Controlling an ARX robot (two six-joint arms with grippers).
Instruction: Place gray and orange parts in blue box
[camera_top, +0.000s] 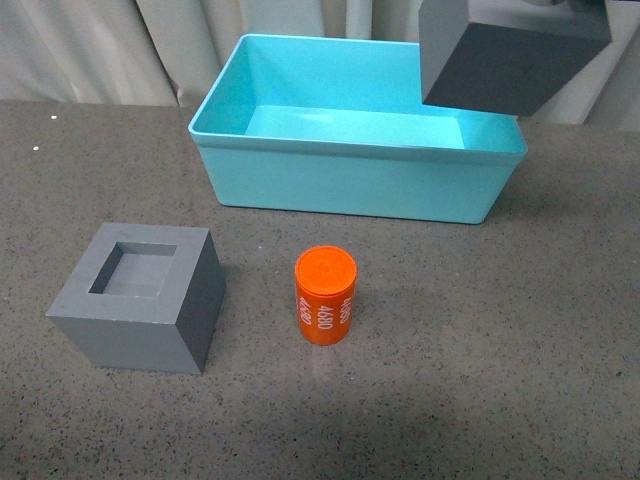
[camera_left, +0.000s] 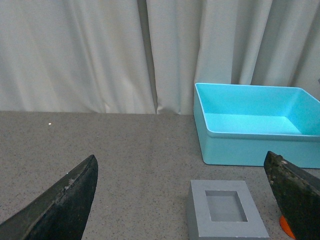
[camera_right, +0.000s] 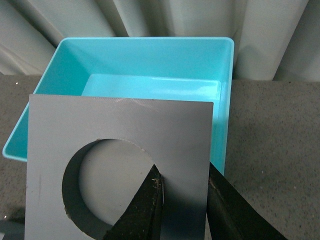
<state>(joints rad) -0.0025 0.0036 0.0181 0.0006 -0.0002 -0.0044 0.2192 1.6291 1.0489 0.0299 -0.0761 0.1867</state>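
Observation:
The blue box (camera_top: 345, 185) stands at the back of the table, nothing showing inside it. Above its right end hangs the gray cube with the round recess (camera_top: 505, 60), with my right gripper (camera_right: 184, 175) shut on it: one finger sits inside the recess, the other outside the cube's wall (camera_right: 120, 150), and the blue box (camera_right: 150, 60) lies beneath. The gray cube with the square recess (camera_top: 140, 298) rests front left. The orange cylinder (camera_top: 325, 296) with white numerals stands upright at front centre. My left gripper (camera_left: 182, 200) is open, high above the table, facing the square-recess cube (camera_left: 226, 210), apart from it.
Pale curtains (camera_top: 150, 40) hang behind the dark speckled table (camera_top: 480, 350). The blue box (camera_left: 255, 125) shows at the right of the left wrist view, beyond the square-recess cube.

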